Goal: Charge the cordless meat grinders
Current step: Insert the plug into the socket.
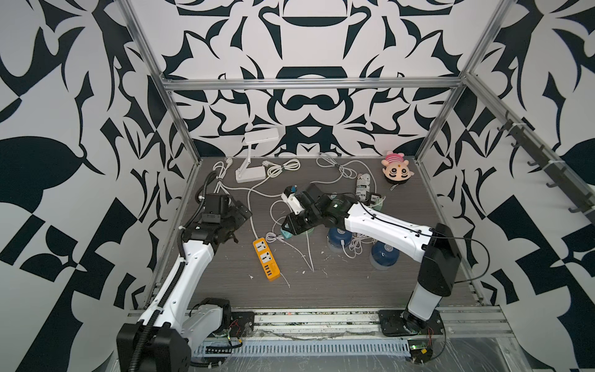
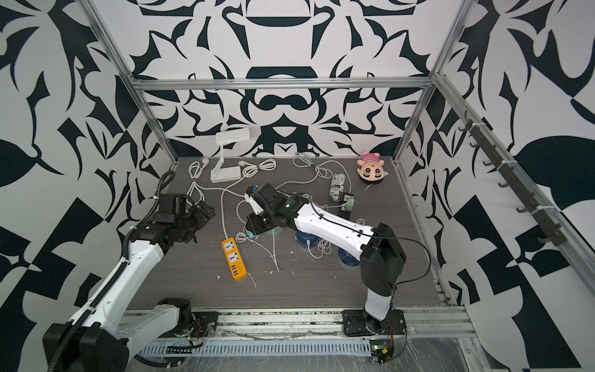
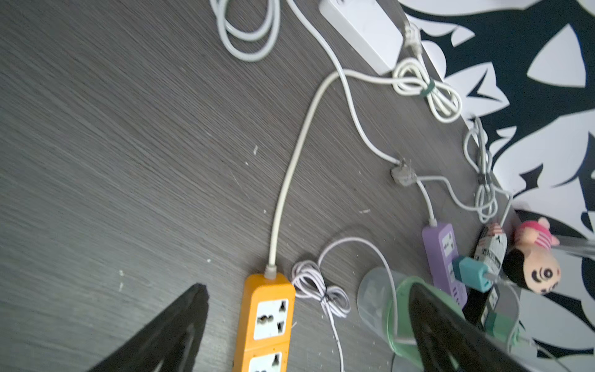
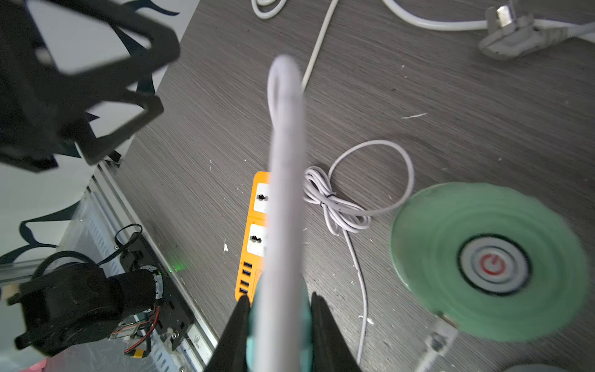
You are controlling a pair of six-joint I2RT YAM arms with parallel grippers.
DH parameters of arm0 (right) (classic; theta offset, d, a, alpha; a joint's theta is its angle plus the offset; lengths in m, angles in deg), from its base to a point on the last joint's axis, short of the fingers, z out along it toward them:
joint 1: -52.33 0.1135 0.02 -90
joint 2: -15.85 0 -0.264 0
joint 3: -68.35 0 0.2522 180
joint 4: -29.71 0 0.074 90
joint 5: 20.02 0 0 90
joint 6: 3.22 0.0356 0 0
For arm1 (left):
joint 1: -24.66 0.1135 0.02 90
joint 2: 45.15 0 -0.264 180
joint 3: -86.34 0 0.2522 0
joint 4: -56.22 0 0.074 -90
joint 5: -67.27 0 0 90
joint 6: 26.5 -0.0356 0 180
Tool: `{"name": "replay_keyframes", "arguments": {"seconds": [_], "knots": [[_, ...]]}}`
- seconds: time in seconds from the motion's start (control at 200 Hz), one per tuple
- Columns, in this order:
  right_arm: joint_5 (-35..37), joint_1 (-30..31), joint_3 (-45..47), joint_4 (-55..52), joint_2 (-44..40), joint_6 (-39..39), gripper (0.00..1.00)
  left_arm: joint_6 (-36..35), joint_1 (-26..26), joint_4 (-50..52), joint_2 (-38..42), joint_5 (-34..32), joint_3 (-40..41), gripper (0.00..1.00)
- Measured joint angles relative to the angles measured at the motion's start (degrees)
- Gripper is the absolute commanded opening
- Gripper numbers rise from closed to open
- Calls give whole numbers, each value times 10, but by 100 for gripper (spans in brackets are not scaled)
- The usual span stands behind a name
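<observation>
We clamp teal charger plug point(image 1: 285, 233) in right gripper point(image 4: 280, 297); orange power strip point(image 1: 266, 259) just near-left, axis near-far; left gripper point(image 3: 307, 285) wide, empty.

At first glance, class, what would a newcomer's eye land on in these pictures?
Bold black-and-white walls surround everything. On the grey table, an orange power strip stands out mid-table among tangled white cables, with a pink plush in the far right corner. The right gripper pinches a teal plug beside the mint grinder.
</observation>
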Motion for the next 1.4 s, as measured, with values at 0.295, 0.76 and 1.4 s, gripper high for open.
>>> {"name": "replay_keyframes", "arguments": {"seconds": [0.295, 0.76, 1.4], "knots": [[93, 82, -82, -14, 105, 4, 0, -54, 104, -37, -94, 78, -23, 99], [161, 106, -151, -51, 195, 33, 0, -63, 143, -86, -97, 133, 22, 99], [167, 128, -154, -69, 200, 58, 0, -63, 150, -102, -97, 156, 36, 99]]}}
